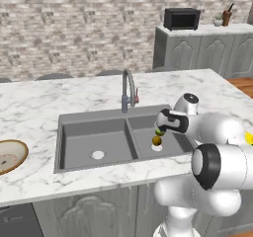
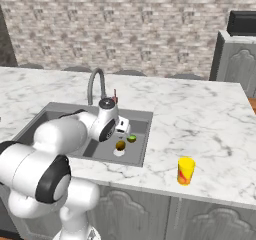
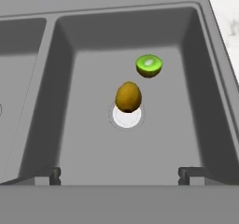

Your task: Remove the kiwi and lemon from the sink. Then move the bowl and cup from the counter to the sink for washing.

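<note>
While the arm hangs over the right basin of the sink (image 1: 94, 132), I log the fingers (image 3: 120, 175) as spread wide and holding nothing, above the two fruits.

Location: the golden-brown fruit (image 3: 128, 97) rests on the pale drain (image 3: 126, 116) of the right basin; the green cut kiwi (image 3: 149, 66) lies just beside it, toward the far right corner. The bowl (image 1: 9, 155) sits on the tabletop (image 2: 200, 119) well left of the sink. The yellow cup (image 2: 186, 170) stands on the tabletop right of the sink, near the front edge.

Risks, as I judge them: both fruits are round and may roll off when the fingers close, the brown one being perched on the drain rim. They lie close together, so reaching for one may knock the other. The basin walls and the faucet (image 1: 128, 89) crowd the descent.

Count: one sink with two basins, one faucet, two fruits, one bowl, one cup.
</note>
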Controlling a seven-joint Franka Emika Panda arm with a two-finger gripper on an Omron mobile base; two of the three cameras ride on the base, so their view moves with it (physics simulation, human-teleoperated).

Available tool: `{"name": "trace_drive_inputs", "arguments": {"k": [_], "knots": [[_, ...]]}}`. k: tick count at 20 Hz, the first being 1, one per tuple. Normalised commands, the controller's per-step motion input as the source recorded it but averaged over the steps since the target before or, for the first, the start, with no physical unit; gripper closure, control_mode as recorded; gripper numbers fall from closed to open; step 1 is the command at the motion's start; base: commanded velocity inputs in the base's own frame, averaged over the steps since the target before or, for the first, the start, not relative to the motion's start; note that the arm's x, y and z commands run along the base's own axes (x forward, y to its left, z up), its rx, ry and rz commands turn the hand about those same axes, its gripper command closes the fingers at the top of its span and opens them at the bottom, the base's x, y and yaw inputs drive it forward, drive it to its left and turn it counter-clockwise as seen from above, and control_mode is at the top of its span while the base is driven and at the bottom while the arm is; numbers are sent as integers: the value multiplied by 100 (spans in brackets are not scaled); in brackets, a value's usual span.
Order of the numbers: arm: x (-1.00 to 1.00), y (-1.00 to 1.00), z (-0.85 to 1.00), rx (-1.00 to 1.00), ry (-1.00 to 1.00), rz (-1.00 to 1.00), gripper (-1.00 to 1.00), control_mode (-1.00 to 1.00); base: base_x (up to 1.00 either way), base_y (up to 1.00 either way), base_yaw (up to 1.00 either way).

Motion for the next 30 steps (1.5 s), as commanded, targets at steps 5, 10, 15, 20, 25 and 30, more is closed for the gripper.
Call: {"name": "trace_drive_inputs", "arguments": {"k": [5,10,15,20,25,30], "knots": [[14,0,-11,0,0,0,-100,-100,0,0,0],[13,-1,-11,0,0,0,-100,-100,0,0,0],[13,-2,-11,0,2,0,-100,-100,0,0,0],[14,0,-10,0,1,0,-100,-100,0,0,0],[9,-2,-8,0,2,0,-100,-100,0,0,0],[11,-1,-8,0,1,0,-100,-100,0,0,0]]}}
